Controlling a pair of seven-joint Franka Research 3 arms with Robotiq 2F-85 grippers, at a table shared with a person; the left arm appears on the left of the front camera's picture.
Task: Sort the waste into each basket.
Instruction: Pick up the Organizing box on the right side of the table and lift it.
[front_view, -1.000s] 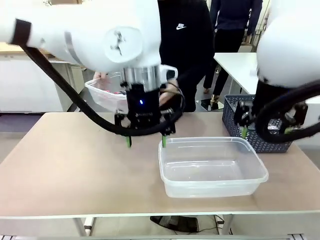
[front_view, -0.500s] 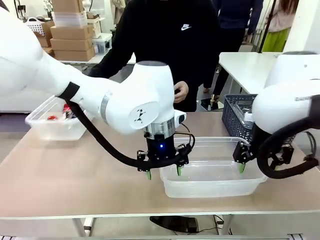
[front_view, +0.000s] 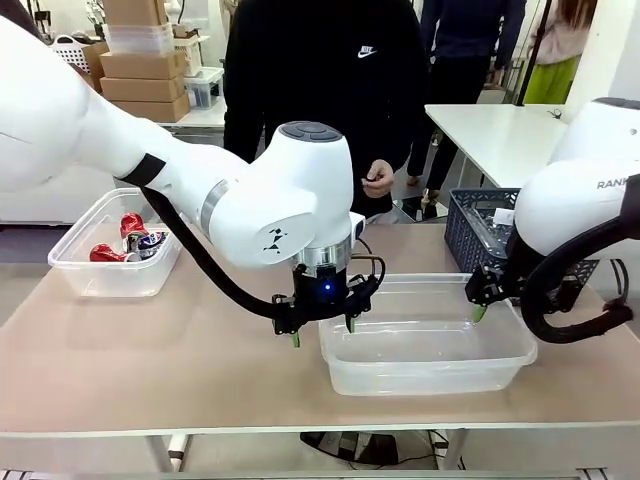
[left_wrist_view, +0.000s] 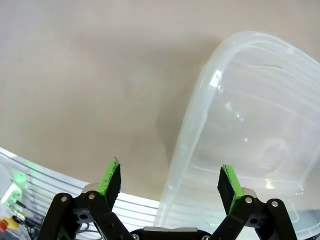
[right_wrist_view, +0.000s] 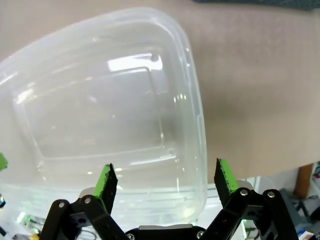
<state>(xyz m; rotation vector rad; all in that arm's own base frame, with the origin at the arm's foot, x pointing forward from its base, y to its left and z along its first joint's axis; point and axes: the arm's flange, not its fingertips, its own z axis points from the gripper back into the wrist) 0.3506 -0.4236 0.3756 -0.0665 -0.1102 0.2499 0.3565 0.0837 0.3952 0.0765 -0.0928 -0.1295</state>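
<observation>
1. A large clear rectangular plastic tub (front_view: 425, 335) sits empty on the beige table (front_view: 150, 350), right of centre and near the robot's edge.
2. The left gripper (front_view: 321, 333) hangs wide open over the tub's left rim, one green pad (left_wrist_view: 111, 176) outside above bare table and the other above the tub's inside. It holds nothing, and whether it touches the rim cannot be told.
3. The right gripper (right_wrist_view: 167, 180) is spread just as wide over the tub's right rim, one pad inside and one outside, empty.
4. A smaller clear plastic tub (front_view: 112, 245) stands at the table's far left, holding crushed red, blue and silver drink cans (front_view: 128, 240).
5. A dark slatted plastic crate (front_view: 480, 235) stands at the far right, behind the right arm.
6. A person in a black top (front_view: 325, 90) stands at the far side, one hand (front_view: 378, 180) held at the waist.
</observation>
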